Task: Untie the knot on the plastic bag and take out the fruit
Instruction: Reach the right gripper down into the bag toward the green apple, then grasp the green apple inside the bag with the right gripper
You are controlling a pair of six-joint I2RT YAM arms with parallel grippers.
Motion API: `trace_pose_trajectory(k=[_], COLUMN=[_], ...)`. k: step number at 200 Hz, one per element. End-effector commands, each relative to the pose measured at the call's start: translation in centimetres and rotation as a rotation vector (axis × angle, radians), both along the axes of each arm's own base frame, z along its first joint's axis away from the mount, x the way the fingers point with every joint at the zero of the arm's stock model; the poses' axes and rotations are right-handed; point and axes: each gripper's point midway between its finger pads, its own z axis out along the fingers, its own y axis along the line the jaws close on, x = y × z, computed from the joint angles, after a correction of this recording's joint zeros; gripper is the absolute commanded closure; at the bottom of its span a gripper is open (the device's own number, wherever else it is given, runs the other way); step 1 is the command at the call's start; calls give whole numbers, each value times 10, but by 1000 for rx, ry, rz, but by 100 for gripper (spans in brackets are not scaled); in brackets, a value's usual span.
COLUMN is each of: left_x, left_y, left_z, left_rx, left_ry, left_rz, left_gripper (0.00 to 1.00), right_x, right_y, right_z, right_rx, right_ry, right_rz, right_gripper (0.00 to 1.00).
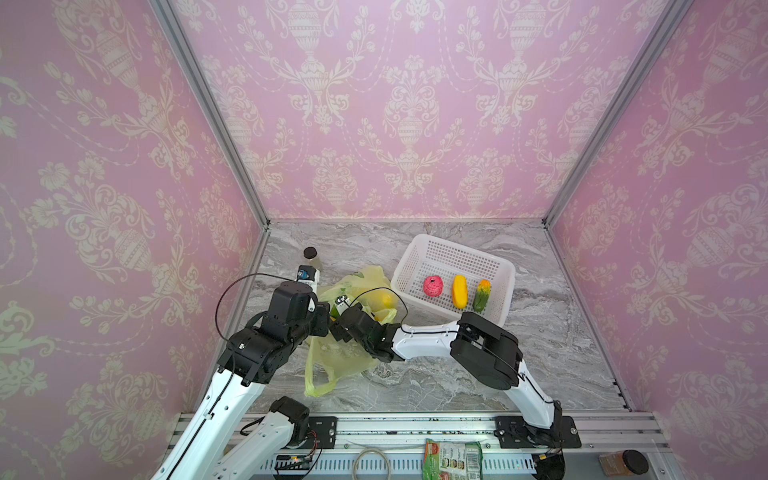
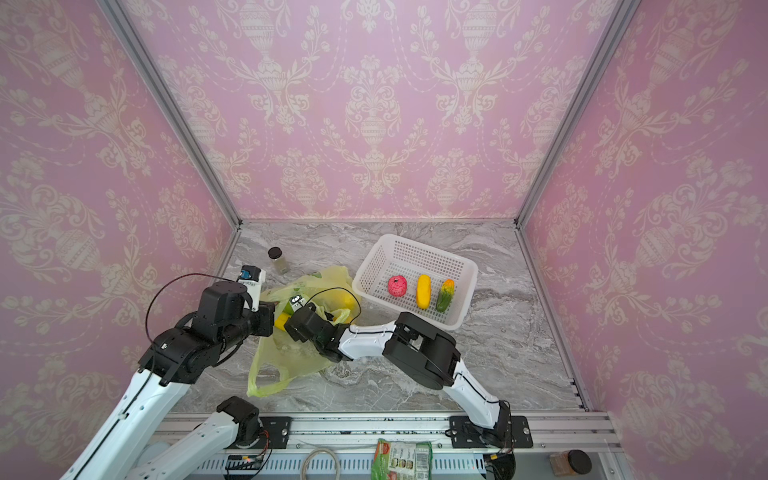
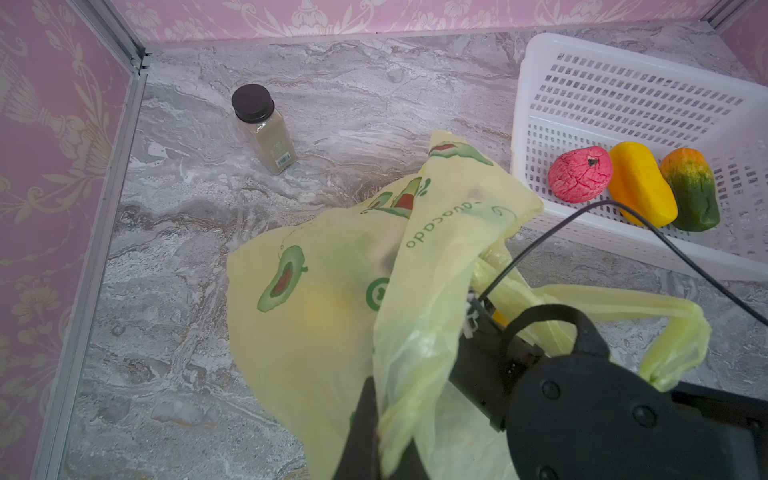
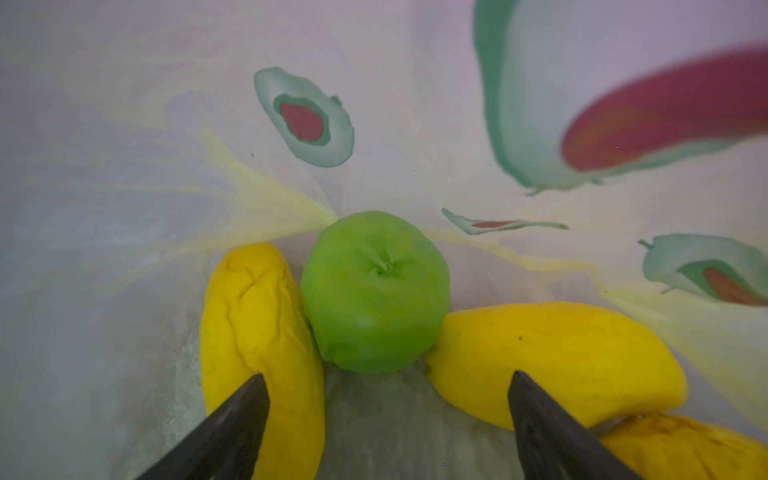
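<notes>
Because the plastic bag (image 1: 336, 357) is so floppy, I need both arms on it. In both top views it lies on the desk (image 1: 415, 382) between the arms, just beside the white basket (image 1: 457, 257). A pink ball (image 1: 433, 286), a yellow piece (image 1: 459, 291) and a green-orange piece (image 1: 482, 296) sit in the basket, so I think part of the job is done.

From the left wrist view, the left jaws are clenched on a fold of the bag's thin skin. I hold it up so the mouth is open for my other arm. I see no knot. A handle loop (image 3: 623, 300) lies loose, so the tie looks undone. A small bottle (image 3: 264, 129) stands well apart, out of the way.

From the right wrist view, I am looking inside the bag. The right jaws are spread wide and grasp nothing. A green fruit (image 4: 376, 291) sits just ahead of the tips, with a yellow fruit (image 4: 257, 324) on one side and a second yellow fruit (image 4: 552, 357) on the other. Wide jaws can fit around the green one, so I would take it next. I must go in gently, or the tips may snag the bag.
</notes>
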Motion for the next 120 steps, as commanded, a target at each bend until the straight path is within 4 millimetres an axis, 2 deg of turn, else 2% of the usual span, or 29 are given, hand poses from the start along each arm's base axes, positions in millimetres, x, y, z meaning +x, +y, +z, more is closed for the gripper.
trace_pose_trajectory(k=[1,24,43,98,120], left_x=[-3,-4,-4,-4,-4], left_y=[0,-1,0,-1,-1], left_z=[-3,-2,-2,-2,-1], left_rx=[-14,-17,-17,-21,-22], left_ry=[12,11,9,9,6], left_rz=[-3,-7,-6,-9,-10], left_gripper=[100,100,100,100,100], right_x=[10,20,26,32,34], right_y=[8,15,17,32,36], right_z=[-7,-9,-18,-42,-45], right_rx=[81,80,50,-39,-51], right_ry=[94,116,137,209,226], right_rz=[-20,-40,-69,-76,-70], right_gripper=[6,7,8,8,12])
